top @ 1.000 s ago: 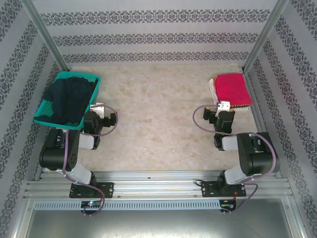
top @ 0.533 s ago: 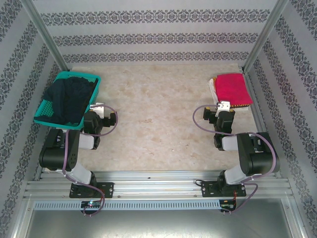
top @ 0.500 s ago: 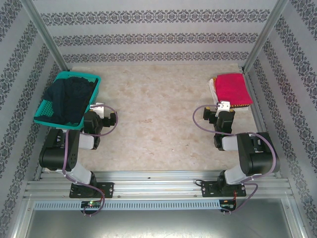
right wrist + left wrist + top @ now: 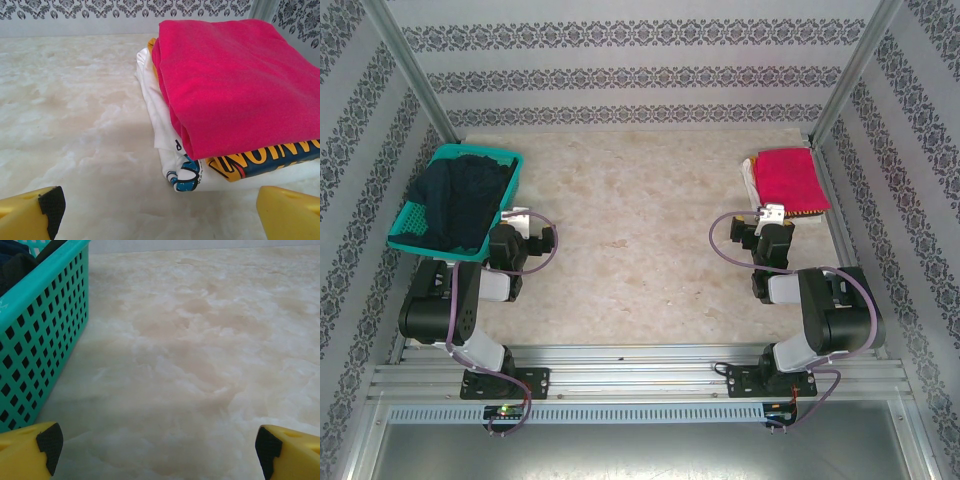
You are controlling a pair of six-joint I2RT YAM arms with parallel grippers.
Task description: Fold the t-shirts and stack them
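Observation:
A dark navy t-shirt lies crumpled in the teal mesh basket at the table's left edge. At the right edge a folded pinkish-red t-shirt tops a stack; in the right wrist view this pinkish-red shirt lies on a printed navy-and-yellow shirt and a white printed one. My left gripper stands open just beside the basket's near right corner, nothing between its fingers. The right gripper is open too, just short of the stack's near edge, its fingers apart over bare table.
The basket wall rises close on the left of the left gripper. The marble-patterned table spreads between the two arms. Patterned walls and metal posts close in the back and sides.

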